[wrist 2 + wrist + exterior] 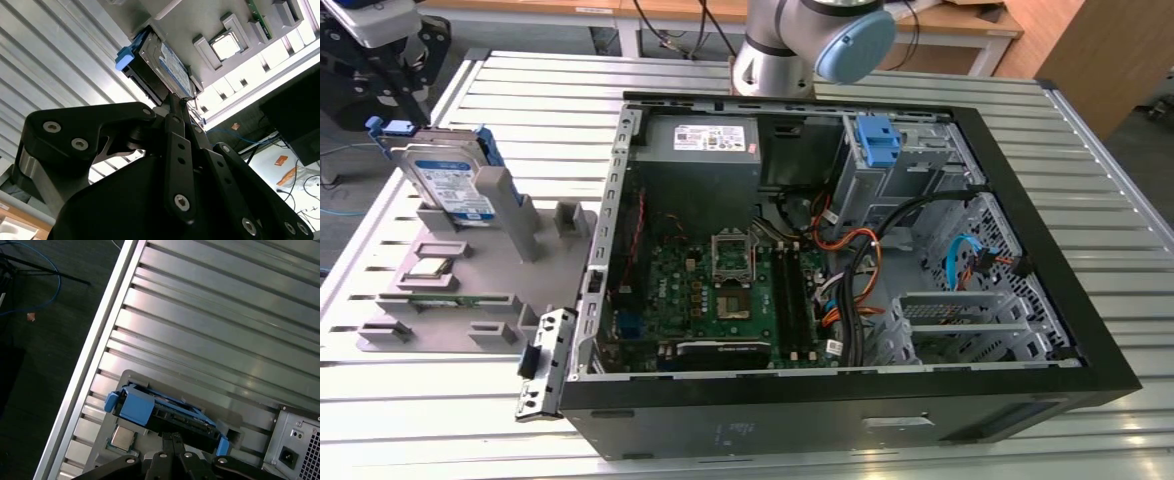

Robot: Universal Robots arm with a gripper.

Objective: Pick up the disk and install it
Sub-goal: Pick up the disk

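pick step, nothing installed yet: the disk (451, 185) stands upright in the grey stand (487, 285) on the table (547, 85), exterior view's left, beside the open pc case (1087, 350). gripper (176, 106) right at its top edge; it's shut; can't tell if anything's clamped. my read: the lift has to run straight along the slot or the blue bracket snags

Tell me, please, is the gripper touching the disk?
Cannot tell: in the second wrist view the gripper overlaps the disk at its edge, with neither contact nor gap plain.
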